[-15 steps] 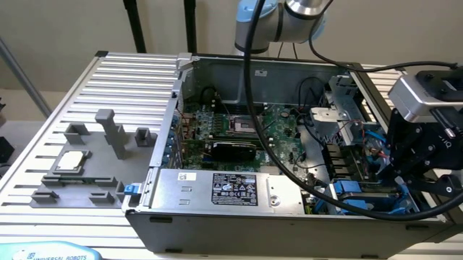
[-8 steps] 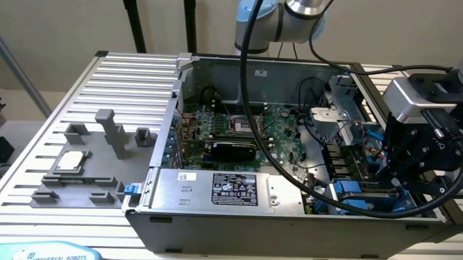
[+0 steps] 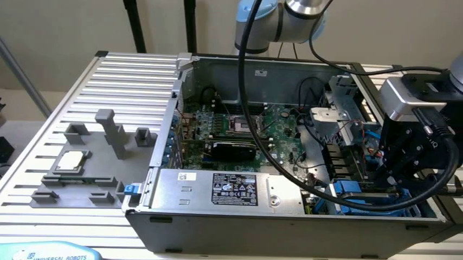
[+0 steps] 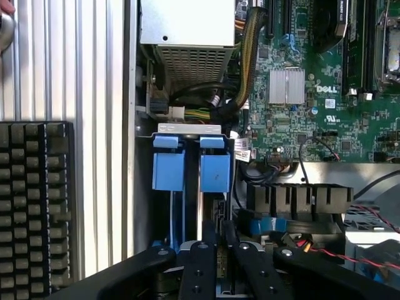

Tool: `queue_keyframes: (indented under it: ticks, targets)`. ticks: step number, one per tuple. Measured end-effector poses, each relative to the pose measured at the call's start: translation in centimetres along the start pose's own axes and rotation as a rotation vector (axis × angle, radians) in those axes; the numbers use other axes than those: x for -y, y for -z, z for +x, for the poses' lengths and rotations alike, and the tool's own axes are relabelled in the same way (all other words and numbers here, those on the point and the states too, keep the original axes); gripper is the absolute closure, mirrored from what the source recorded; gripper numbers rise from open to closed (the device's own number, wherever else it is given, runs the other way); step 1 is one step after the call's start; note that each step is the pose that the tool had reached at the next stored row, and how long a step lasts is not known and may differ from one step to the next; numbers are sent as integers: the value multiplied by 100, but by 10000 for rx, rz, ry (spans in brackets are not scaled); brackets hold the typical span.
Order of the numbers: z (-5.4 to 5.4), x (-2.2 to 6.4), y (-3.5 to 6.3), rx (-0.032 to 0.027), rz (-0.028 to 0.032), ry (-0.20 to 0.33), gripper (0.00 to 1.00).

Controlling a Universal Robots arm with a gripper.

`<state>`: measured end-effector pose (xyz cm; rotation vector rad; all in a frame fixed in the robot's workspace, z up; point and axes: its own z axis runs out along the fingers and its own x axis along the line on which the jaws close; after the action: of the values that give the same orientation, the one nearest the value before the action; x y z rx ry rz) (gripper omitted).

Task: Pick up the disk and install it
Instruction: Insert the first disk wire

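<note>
Ribbed aluminium tabletop [image 3: 87, 92] supports an open desktop computer case [image 3: 289, 216], its green motherboard [image 3: 246, 130] and grey power supply [image 3: 224, 189] exposed. At the exterior view's right, the robot's black gripper [image 3: 405, 162] reaches down into the corner of the case beside the blue drive cage [image 3: 361, 197].

From the wrist view, the gripper's black fingers [image 4: 206, 269] stand narrow, close together over a thin upright edge in line with the right-hand one of two blue tabs [image 4: 169, 172]. This edge looks like the disk [image 4: 199, 206], standing on edge in its bay slot, apparently pinched by the fingers, though the contact itself is hard to see.

Risks, as a judgement: a slight tilt could jam the disk against the slot rails, and nearby red wires [image 4: 337, 253] could snag the fingers.
</note>
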<state>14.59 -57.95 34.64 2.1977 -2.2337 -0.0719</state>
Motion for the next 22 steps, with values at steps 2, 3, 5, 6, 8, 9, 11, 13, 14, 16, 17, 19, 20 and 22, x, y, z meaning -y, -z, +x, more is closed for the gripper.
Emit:
queue_keyframes:
  ticks: [2,3,5,6,8,9,11,13,14,16,17,19,20,22]
  targets:
    - [-7,0,-7,-22,2,-83,84]
    - [-11,0,-9,-34,4,-125,84]
    - [-21,0,-13,-57,6,-202,84]
    - [-27,0,-14,-69,7,-236,84]
    - [-42,0,-15,-98,10,-293,84]
    - [-52,1,-16,-117,11,-317,84]
    - [-69,7,-16,-188,15,-356,84]
    - [-83,14,-17,-295,18,-396,84]
    - [-87,16,-17,-360,21,-417,84]
    - [-95,18,-18,-447,25,-462,84]
    - [-101,19,-20,-464,26,-479,84]
    - [-120,19,-24,-477,26,-498,84]
    - [-129,19,-26,-483,26,-504,84]
    - [-138,19,-31,-504,27,-522,84]
